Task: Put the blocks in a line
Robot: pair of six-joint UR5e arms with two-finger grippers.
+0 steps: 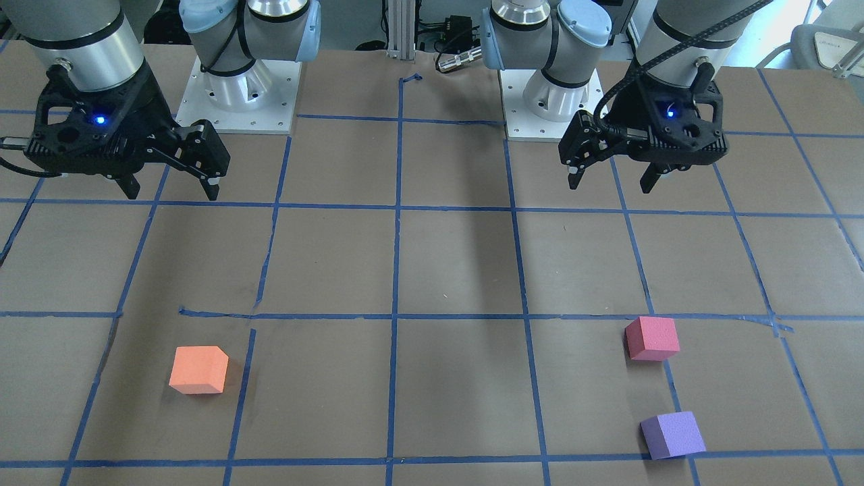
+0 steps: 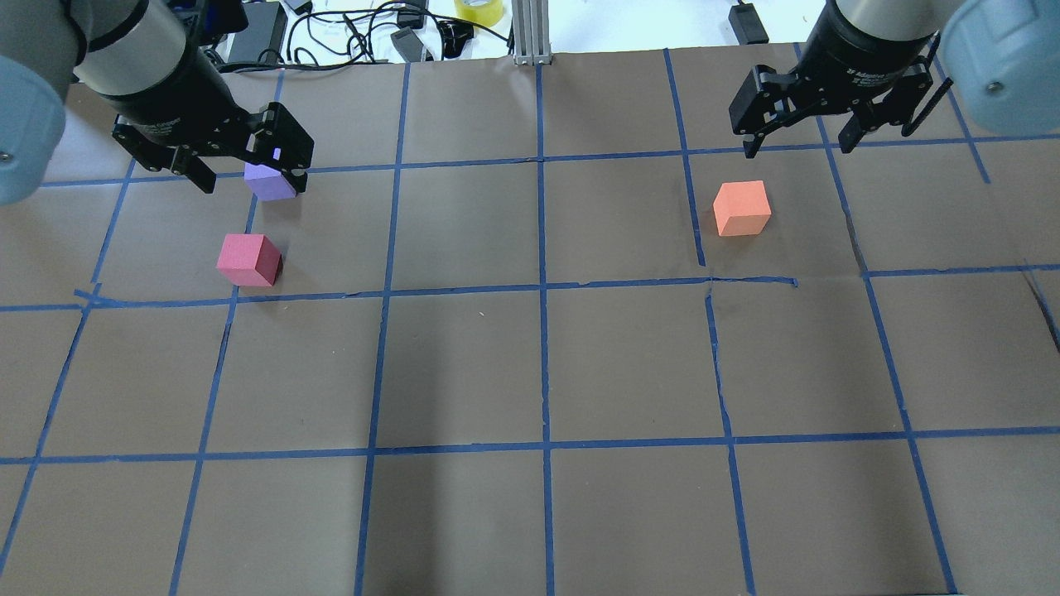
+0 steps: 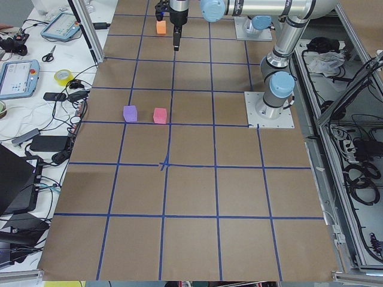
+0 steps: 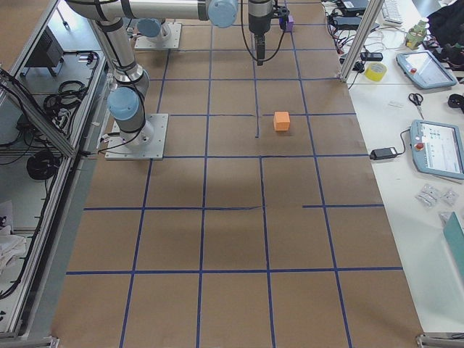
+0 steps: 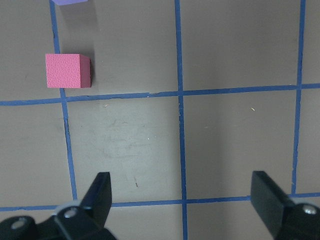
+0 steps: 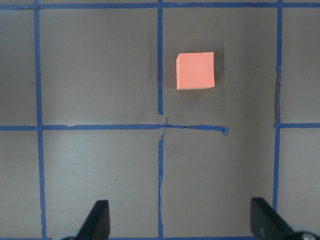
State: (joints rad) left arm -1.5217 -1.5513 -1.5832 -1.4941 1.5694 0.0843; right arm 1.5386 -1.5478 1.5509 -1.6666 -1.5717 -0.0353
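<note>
Holds left claw (image 1: 611, 183) spread wide and empty above bench (image 1: 459, 270). Holds right claw (image 1: 172, 192) likewise spread, gripping nothing. Has orange block (image 1: 198, 369) on bench out beyond right claw, and red-pink block (image 1: 651, 338) and purple block (image 1: 672, 435) near each other beyond left claw, not touching.

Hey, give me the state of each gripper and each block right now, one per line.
Left gripper: open, empty, above the table.
Right gripper: open, empty, above the table.
Orange block: flat on the table, alone, ungripped.
Purple block: flat on the table, ungripped.
Red-pink block: flat on the table, near the Purple block, not touching.
</note>
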